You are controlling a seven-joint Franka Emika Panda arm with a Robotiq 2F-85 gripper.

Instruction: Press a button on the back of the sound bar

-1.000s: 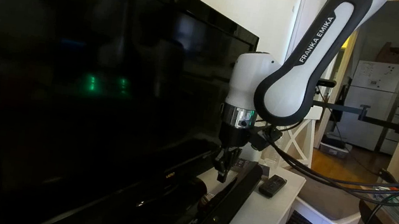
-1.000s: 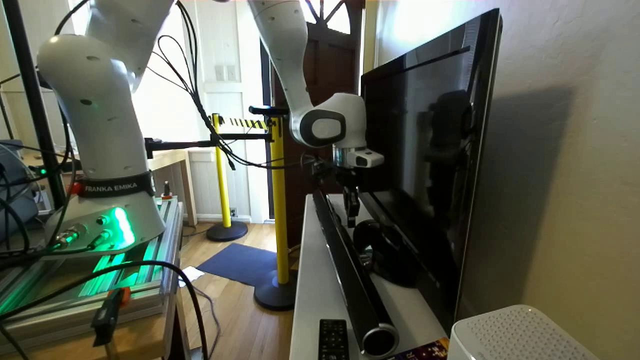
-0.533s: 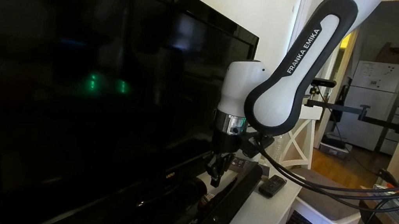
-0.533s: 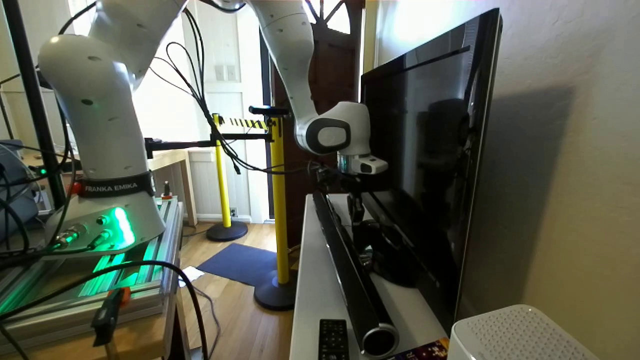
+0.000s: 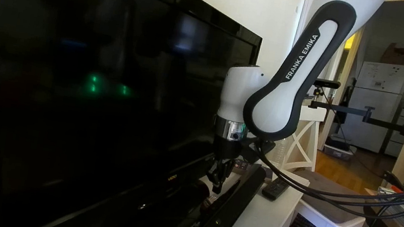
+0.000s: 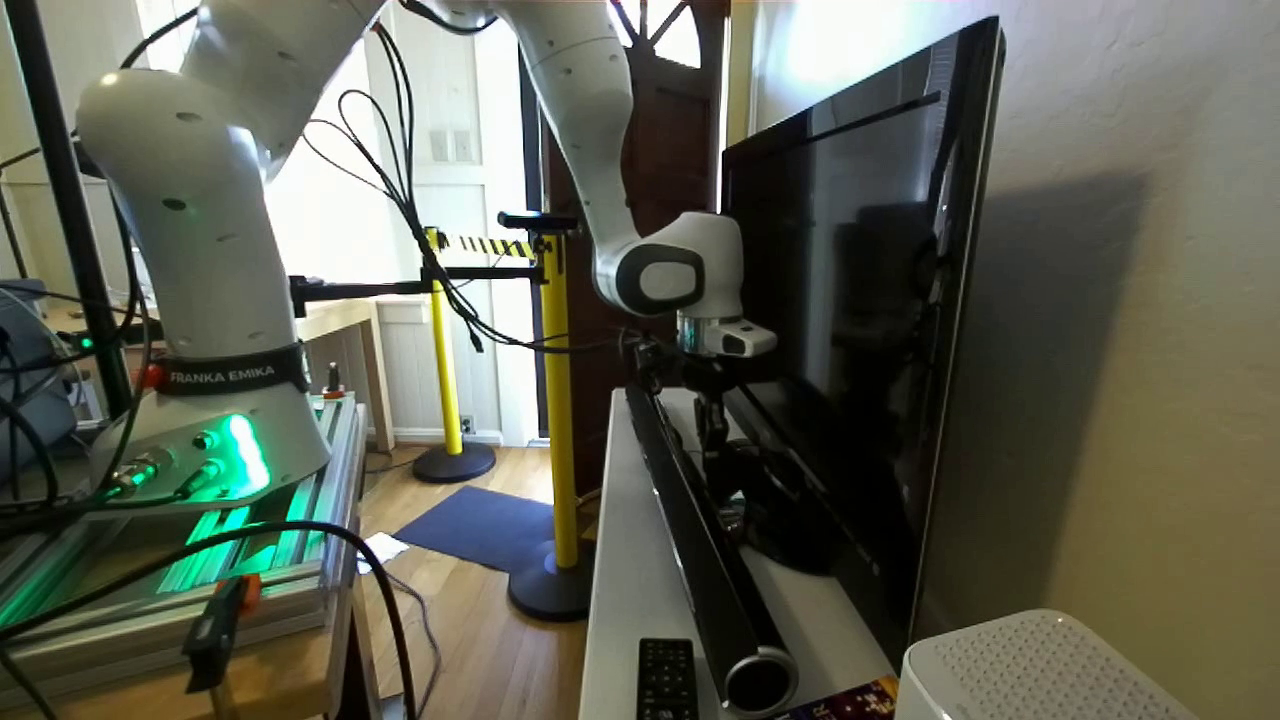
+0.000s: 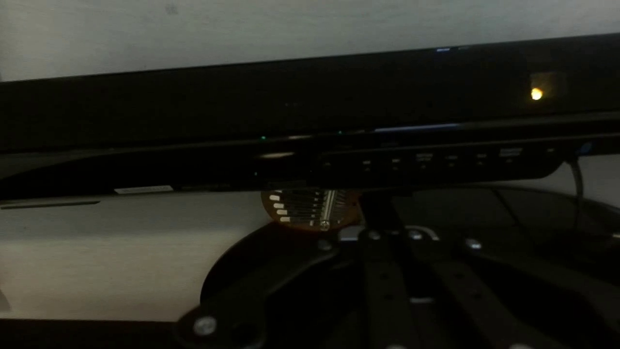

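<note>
The sound bar is a long black bar lying on the white cabinet in front of the TV, in both exterior views (image 5: pixel 229 213) (image 6: pixel 703 540). In the wrist view it crosses the picture (image 7: pixel 193 106), with a row of small labelled buttons (image 7: pixel 424 162) along its lower edge. My gripper (image 5: pixel 217 190) points straight down over the gap between the sound bar and the TV, also in an exterior view (image 6: pixel 712 455). In the wrist view its dark fingers (image 7: pixel 382 208) are together with nothing seen between them, just below the button row. Whether the tips touch anything is too dark to tell.
The large TV (image 5: pixel 105 115) stands close behind the gripper on its round base (image 6: pixel 790 540). A brown kalimba (image 7: pixel 315 211) lies in the gap. Remotes (image 5: pixel 274 189) (image 6: pixel 666 680), a book (image 6: pixel 845 700) and a white box (image 6: pixel 1040 670) are near. A cable (image 7: pixel 576 184) hangs behind the sound bar.
My arm and gripper have moved down and slightly toward the TV, lower into the gap behind the sound bar. The fingers stay together. The sound bar has not moved.
</note>
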